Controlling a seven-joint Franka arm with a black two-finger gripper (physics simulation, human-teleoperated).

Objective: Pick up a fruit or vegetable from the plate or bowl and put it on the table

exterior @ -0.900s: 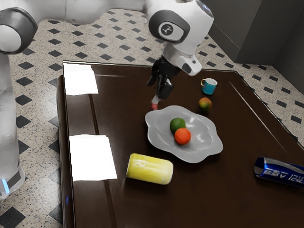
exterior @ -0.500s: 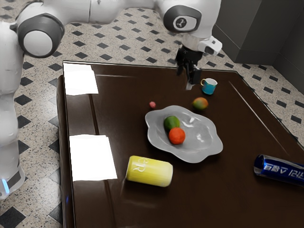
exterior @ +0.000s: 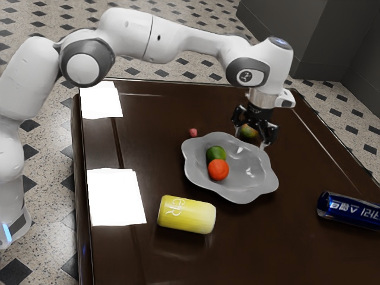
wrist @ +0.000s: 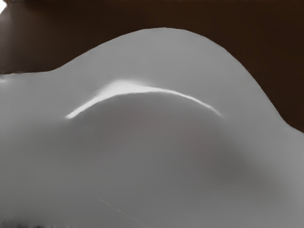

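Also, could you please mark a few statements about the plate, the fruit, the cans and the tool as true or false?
1. The yellow can lies on its side on the table. True.
2. The small pinkish-red item is outside the gray plate. True.
3. The orange-red fruit is on the table. False: the orange-red fruit is in the plate, beside the green fruit.
4. The tool is open, with its fingers spread apart. True.
5. The blue can stands upright. False: the blue can lies on its side.
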